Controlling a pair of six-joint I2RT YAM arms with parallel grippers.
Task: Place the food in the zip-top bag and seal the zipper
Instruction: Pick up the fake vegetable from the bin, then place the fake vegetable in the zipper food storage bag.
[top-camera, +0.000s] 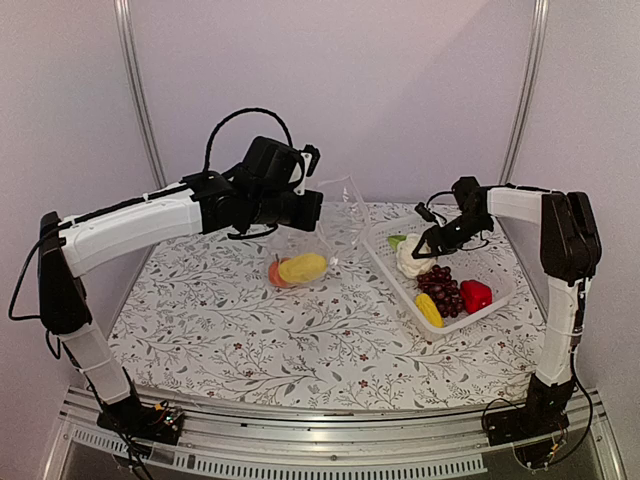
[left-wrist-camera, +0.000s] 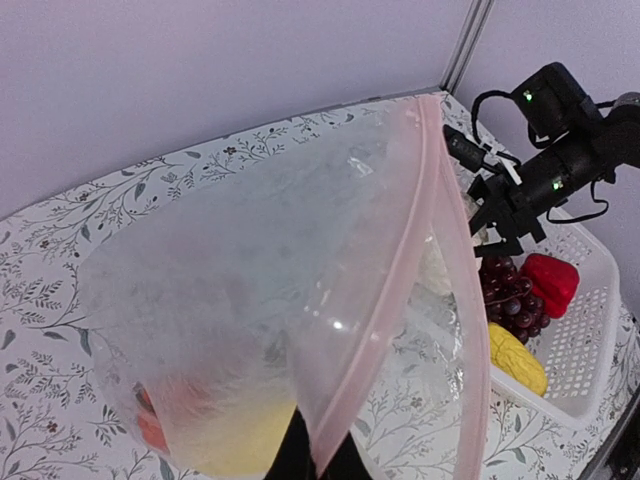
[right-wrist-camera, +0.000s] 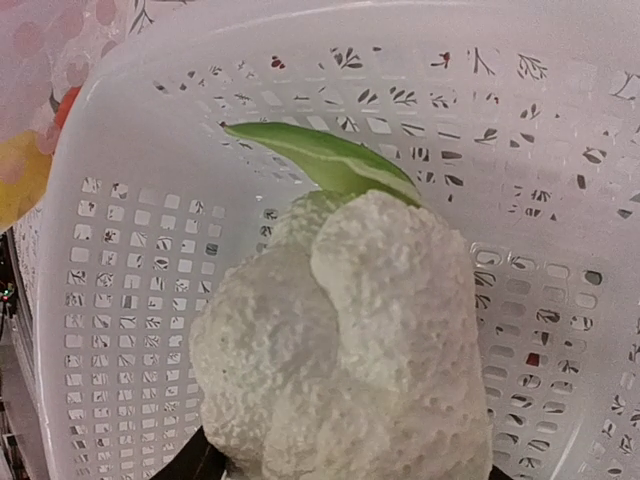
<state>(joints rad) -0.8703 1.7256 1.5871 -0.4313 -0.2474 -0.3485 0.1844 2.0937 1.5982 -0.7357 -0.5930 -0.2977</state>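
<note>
Gaping zipper (left-wrist-camera: 418, 190) on zip-top bag (left-wrist-camera: 250, 280); cauliflower (right-wrist-camera: 350, 350) close to basket (right-wrist-camera: 130, 300) wall.

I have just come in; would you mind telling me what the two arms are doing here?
The left end effector holds the clear zip-top bag by its mouth edge, mouth open; a yellow piece and an orange piece lie inside. The right end effector is down in the white basket at the cauliflower, though whether it has gripped it cannot be told. The grapes, the red pepper-like piece and a second yellow piece wait in the basket, and the zipper is unsealed.
</note>
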